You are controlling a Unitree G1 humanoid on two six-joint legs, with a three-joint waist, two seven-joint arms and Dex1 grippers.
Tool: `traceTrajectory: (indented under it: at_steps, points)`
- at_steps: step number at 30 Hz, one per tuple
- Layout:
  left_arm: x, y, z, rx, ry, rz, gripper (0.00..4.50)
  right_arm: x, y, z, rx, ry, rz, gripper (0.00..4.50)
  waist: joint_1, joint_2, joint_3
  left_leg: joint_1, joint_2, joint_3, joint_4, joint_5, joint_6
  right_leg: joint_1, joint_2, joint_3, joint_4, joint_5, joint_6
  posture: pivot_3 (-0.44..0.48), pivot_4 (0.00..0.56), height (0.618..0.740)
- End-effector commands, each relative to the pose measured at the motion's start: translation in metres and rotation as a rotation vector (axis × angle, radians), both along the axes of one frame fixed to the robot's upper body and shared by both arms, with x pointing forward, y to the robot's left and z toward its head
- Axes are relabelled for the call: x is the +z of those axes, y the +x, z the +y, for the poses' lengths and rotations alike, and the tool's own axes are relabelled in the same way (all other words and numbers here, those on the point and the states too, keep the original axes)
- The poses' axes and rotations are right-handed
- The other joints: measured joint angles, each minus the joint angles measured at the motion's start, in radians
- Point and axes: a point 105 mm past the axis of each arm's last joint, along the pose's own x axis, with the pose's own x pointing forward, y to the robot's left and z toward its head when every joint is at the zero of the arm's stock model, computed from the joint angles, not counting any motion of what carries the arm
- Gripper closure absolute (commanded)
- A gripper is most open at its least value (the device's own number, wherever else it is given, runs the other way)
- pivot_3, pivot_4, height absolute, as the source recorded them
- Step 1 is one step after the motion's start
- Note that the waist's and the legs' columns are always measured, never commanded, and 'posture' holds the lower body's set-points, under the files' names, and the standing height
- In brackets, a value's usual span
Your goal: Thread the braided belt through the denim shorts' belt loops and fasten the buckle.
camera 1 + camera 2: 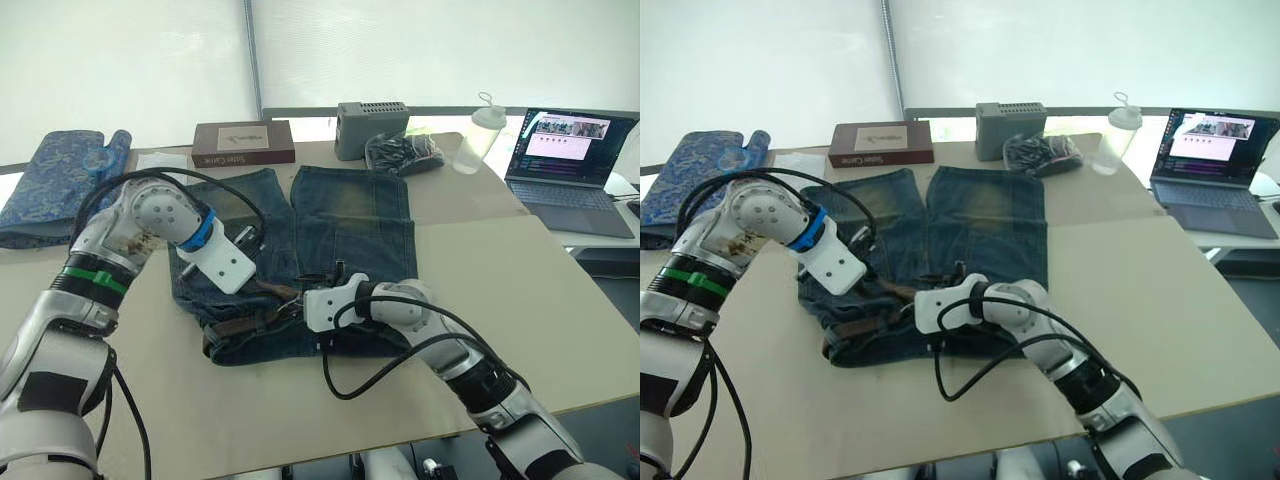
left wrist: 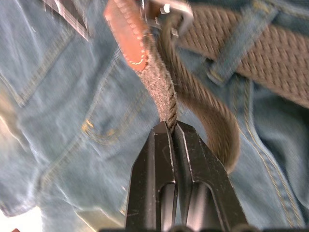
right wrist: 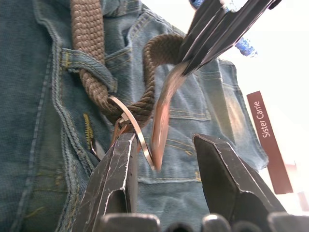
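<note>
One belt [image 2: 270, 53], one shorts [image 1: 350, 215], one laptop [image 1: 570, 165]

Denim shorts [image 1: 345, 225]: woven blue cotton cloth, matt, faded tan on the legs, with raised yellow seam stitching. Braided belt [image 2: 285, 53]: coarse brown woven cord, rough and matt, ending in a smooth tan leather tip with pale stitching. Belt loops [image 2: 236, 43]: same matt denim. Buckle [image 3: 133, 128]: thin polished silver metal, glossy. Left gripper [image 2: 171, 128]: black, smooth, semi-gloss jaws, pinched on the braid. Right gripper [image 3: 161, 145]: same black finish, faintly scuffed. Desk [image 1: 500, 300]: smooth, matt beige top. Far right, bottle [image 1: 478, 135]: translucent plastic.
</note>
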Motion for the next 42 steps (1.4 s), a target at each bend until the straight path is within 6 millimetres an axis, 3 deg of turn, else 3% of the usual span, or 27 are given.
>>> traceTrajectory:
  at_steps: [1, 15, 26, 30, 32, 34, 39, 42]
  points:
    - [0.013, 0.001, 0.0, -0.038, 0.034, -0.028, 4.5, 0.018, -0.002, 0.001, 0.013, 0.037, -0.055, 2.47, 0.0, 0.0, 0.0, 0.0, 0.0, 0.0, 0.0, 0.0, 0.0, 0.0, 0.0, 0.0, 0.0, 0.0, 0.0, 0.0, 0.15, 0.74]
    - [0.013, 0.011, -0.018, -0.124, 0.082, -0.052, 4.5, 0.021, -0.004, 0.004, 0.026, 0.033, -0.073, 2.47, -0.001, 0.0, 0.0, 0.0, 0.0, 0.0, 0.0, 0.0, 0.0, 0.0, 0.0, 0.0, 0.0, 0.0, 0.0, 0.0, 0.15, 0.74]
    - [0.006, 0.006, -0.038, -0.159, 0.026, -0.022, 4.5, 0.027, -0.005, -0.001, 0.02, 0.04, -0.081, 2.47, 0.0, 0.0, 0.0, 0.0, 0.0, 0.0, 0.0, 0.0, 0.0, 0.0, 0.0, 0.0, 0.0, 0.0, 0.0, 0.0, 0.15, 0.74]
    - [-0.004, -0.001, -0.037, -0.133, -0.003, 0.036, 4.5, 0.027, -0.006, -0.01, -0.008, 0.053, -0.033, 2.47, 0.0, 0.0, 0.0, 0.0, 0.0, -0.001, 0.0, 0.0, 0.0, 0.0, 0.0, 0.0, -0.001, 0.0, 0.0, 0.0, 0.15, 0.74]
    - [-0.012, -0.006, -0.037, -0.123, -0.016, 0.062, 4.5, 0.022, -0.013, -0.019, -0.023, 0.082, 0.092, 2.47, 0.003, 0.0, 0.0, 0.0, 0.0, -0.001, 0.0, 0.0, 0.0, 0.0, 0.0, 0.0, -0.001, 0.0, 0.0, 0.0, 0.15, 0.74]
    - [-0.02, -0.013, -0.042, -0.119, -0.041, 0.085, 4.5, 0.014, -0.022, -0.029, -0.04, 0.084, 0.208, 1.93, 0.006, 0.0, 0.0, -0.001, 0.001, -0.002, 0.0, 0.0, 0.0, 0.0, 0.0, 0.0, -0.001, 0.0, 0.0, 0.0, 0.15, 0.74]
    - [-0.033, -0.029, -0.056, -0.101, -0.104, 0.139, 4.5, -0.003, -0.022, -0.052, -0.139, 0.006, 0.211, 0.24, 0.008, 0.0, 0.0, -0.003, 0.001, -0.002, 0.006, -0.002, 0.003, 0.0, -0.001, 0.0, -0.001, 0.0, 0.002, 0.0, 0.15, 0.74]
    - [-0.038, -0.033, -0.062, -0.072, -0.143, 0.15, 4.5, -0.006, -0.023, -0.056, -0.155, -0.006, 0.212, 0.24, 0.009, 0.0, 0.0, -0.003, 0.0, -0.002, 0.007, -0.002, 0.003, 0.001, -0.001, 0.0, -0.001, 0.0, 0.003, 0.0, 0.15, 0.74]
